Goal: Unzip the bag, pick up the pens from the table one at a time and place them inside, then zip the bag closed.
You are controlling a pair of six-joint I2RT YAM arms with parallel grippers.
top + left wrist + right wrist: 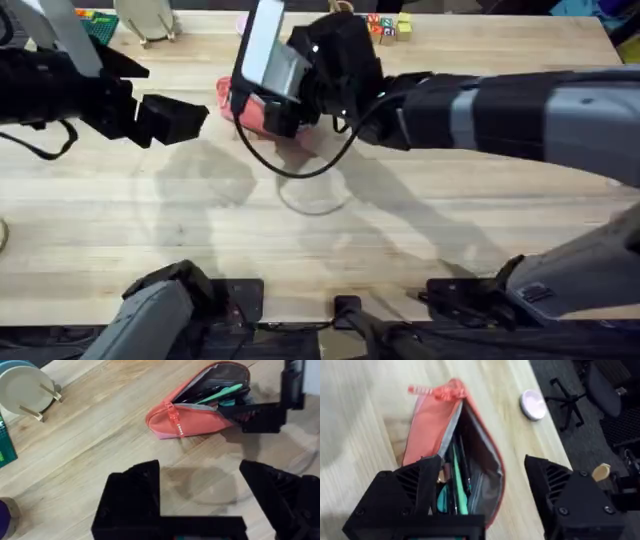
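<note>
Now both pens lie inside the open bag on the desk. Right claw, spread and empty, should pin the fabric; left claw, spread and empty, takes the pull.

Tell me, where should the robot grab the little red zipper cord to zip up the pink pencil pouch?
Probably the red pull cord at the pouch's still-closed end, pinched across its thin sides from above. It sticks up clear of the fabric there, and the open left gripper hovers just short of it. The green pen already lies inside.
</note>
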